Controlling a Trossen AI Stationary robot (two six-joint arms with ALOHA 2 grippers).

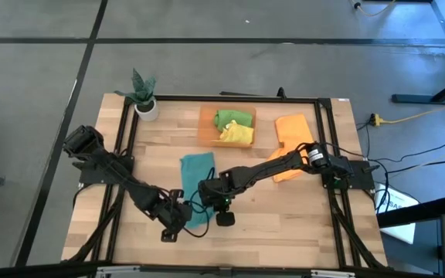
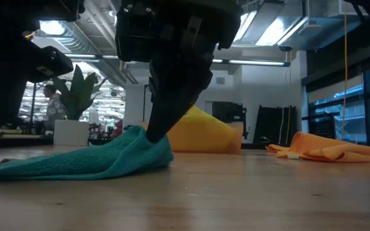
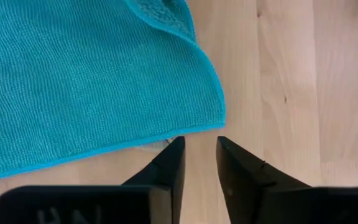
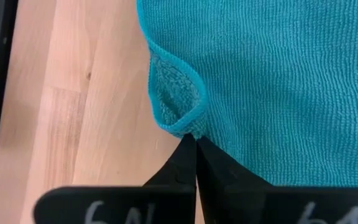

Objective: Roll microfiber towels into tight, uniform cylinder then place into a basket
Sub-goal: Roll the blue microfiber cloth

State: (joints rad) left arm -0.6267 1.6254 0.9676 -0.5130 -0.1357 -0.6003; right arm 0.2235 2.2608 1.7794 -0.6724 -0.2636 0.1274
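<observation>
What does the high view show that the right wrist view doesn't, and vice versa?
High view only: the orange basket with green towel and yellow towel inside, the orange towel, the plant pot, and the left hand at the teal towel's near end.
Right wrist view only: the right hand shut, pinching a raised fold at the towel's edge.
Both: the teal towel lying on the wooden table.

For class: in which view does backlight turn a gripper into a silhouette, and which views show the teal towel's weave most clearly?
Low view: bright ceiling lights behind leave the right gripper a dark silhouette on the teal towel. Both wrist views: even light, the weave shows crisply, while the fingers stay plain black.
</observation>
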